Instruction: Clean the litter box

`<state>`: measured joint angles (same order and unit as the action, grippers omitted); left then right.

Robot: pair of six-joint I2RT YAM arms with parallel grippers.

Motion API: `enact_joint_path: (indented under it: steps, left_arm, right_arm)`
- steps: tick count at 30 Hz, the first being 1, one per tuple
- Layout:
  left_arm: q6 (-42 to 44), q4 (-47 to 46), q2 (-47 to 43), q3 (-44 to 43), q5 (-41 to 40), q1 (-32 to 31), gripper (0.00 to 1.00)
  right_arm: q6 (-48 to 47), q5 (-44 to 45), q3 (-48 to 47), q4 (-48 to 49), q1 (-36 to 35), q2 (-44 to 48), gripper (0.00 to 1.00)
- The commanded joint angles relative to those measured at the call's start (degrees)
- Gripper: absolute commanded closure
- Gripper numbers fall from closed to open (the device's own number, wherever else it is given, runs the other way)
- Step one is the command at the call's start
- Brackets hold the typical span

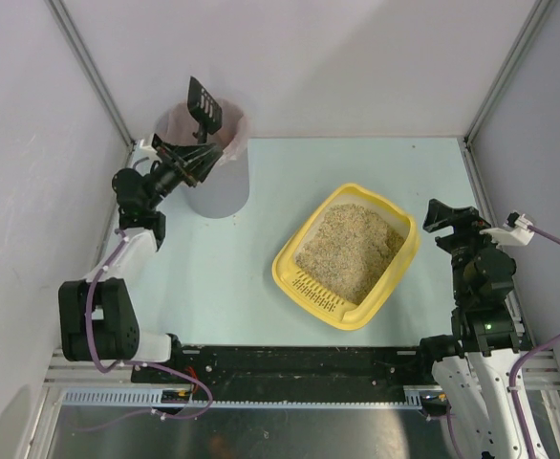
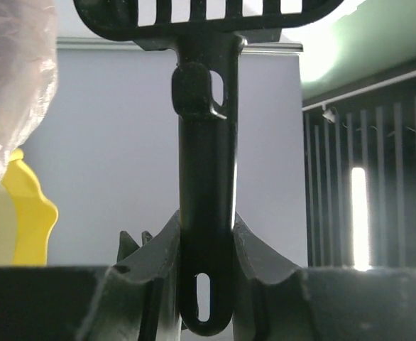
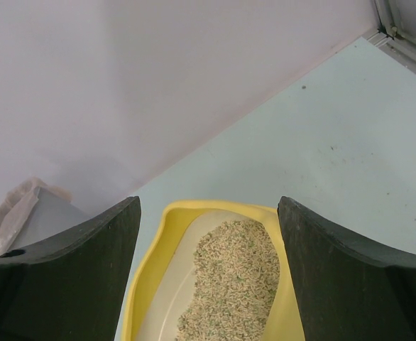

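The yellow litter box (image 1: 395, 273) sits mid-table with beige litter (image 1: 349, 251) and a slotted grille at its near-left edge; it also shows in the right wrist view (image 3: 145, 273). My left gripper (image 1: 206, 153) is shut on the handle of a black slotted scoop (image 1: 204, 107), holding it up over the grey bin (image 1: 215, 182). In the left wrist view the scoop handle (image 2: 206, 213) is clamped between the fingers. My right gripper (image 1: 442, 217) is open and empty, just right of the litter box, its fingers (image 3: 87, 270) framing it.
The grey bin has a pale pink liner (image 1: 170, 122) and stands at the back left by the wall. Frame posts and walls bound the table on the left, back and right. A black rail (image 1: 290, 368) runs along the near edge.
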<state>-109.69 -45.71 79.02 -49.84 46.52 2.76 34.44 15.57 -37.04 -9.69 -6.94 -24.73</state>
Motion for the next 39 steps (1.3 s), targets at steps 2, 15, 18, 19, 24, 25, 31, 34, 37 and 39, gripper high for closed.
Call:
enact_joint_path:
  steps: [2,15,18,19,24,25,31,34,37,39]
  left_arm:
    - [-22.8,-25.5,2.5,4.9,-3.6,0.4,1.0]
    - [-26.1,-29.5,3.5,6.3,-4.7,0.4,1.0]
    - [-21.6,-28.3,3.8,4.2,-2.4,0.4,1.0]
    - [-19.9,-27.2,3.5,3.4,-1.9,0.4,1.0]
    - [-2.8,-10.7,0.3,0.7,3.4,0.4,1.0]
    - [0.7,-7.4,-1.1,-1.0,3.8,0.4,1.0]
    - [44.7,43.1,-7.0,-18.1,-4.0,0.2,1.0]
    - [59.6,58.7,-9.2,-24.2,-12.0,0.1,1.0]
    - [70.4,69.1,-10.4,-29.6,-17.5,-1.9,1.0]
    - [79.2,77.2,-10.5,-32.6,-27.0,-5.5,1.0]
  right_arm:
    - [-0.8,0.5,-0.1,0.1,0.1,0.6,0.17]
    - [-0.2,0.3,-0.1,0.3,0.2,0.1,0.17]
    - [-0.2,0.3,-0.1,0.3,0.1,0.1,0.17]
    - [-0.3,0.3,-0.1,0.2,0.2,0.2,0.17]
    - [-0.7,0.8,-0.1,0.0,0.1,0.5,0.17]
    - [-0.7,0.9,-0.1,0.0,0.1,0.5,0.17]
    - [-0.6,0.8,-0.1,0.0,0.1,0.3,0.17]
    - [-0.7,0.9,-0.1,0.0,0.1,0.4,0.17]
    - [-0.7,0.9,-0.1,0.1,0.1,0.1,0.17]
    - [-0.6,0.7,-0.1,0.2,0.0,0.0,0.17]
